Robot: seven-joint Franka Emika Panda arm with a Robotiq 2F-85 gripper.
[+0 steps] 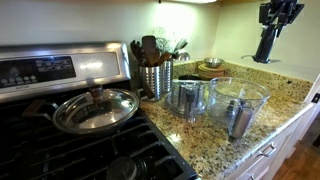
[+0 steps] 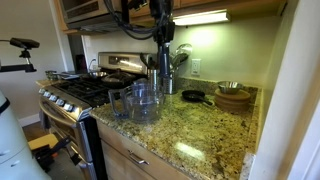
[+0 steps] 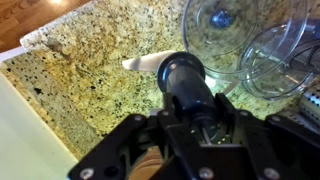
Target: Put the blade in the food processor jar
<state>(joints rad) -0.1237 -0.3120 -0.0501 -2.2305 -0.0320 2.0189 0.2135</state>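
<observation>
Blade (image 3: 182, 75) is clamped in our gripper (image 3: 188, 128), high over the right end of the counter (image 1: 205, 135). We see the food processor jar (image 1: 240, 100) standing on the counter, below and left, well apart from the blade. A smaller clear container (image 1: 187, 95) stands just left of it.

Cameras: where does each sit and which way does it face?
Exterior view: beside the stove, facing along the counter to the food processor jar; pincer at top right.
Exterior view: at the counter's far end, facing back toward the stove; arm hangs from the top.
Wrist view: above the counter, facing down; pincer holds the blade.
Shared: all three show the clear containers.
</observation>
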